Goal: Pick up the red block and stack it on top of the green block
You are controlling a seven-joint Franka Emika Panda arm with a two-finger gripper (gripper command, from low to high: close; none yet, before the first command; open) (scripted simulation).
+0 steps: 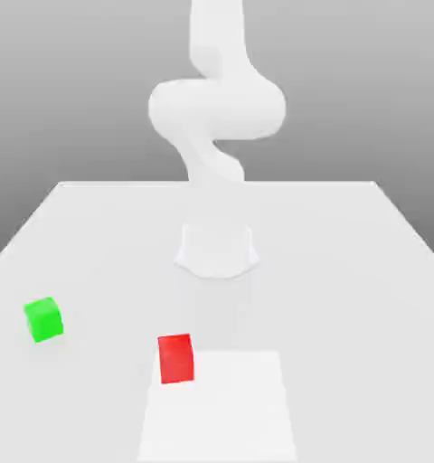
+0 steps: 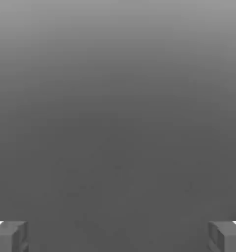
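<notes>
The red block (image 1: pixel 175 358) rests on the white table (image 1: pixel 347 271), near its front edge and a little toward the exterior view's left. The green block (image 1: pixel 43 319) lies on the table farther to that view's left, well apart from the red one. My white arm (image 1: pixel 216 108) rises behind them at the table's middle, clear of both cubes. In the hand view my gripper (image 2: pixel 118 236) is open: its two grey fingertips (image 2: pixel 12 236) stand far apart with nothing between them.
A slightly brighter rectangular patch (image 1: pixel 221 407) lies on the table just to the exterior view's right of the red block. The table's edges run inward toward the back. A plain grey backdrop lies beyond.
</notes>
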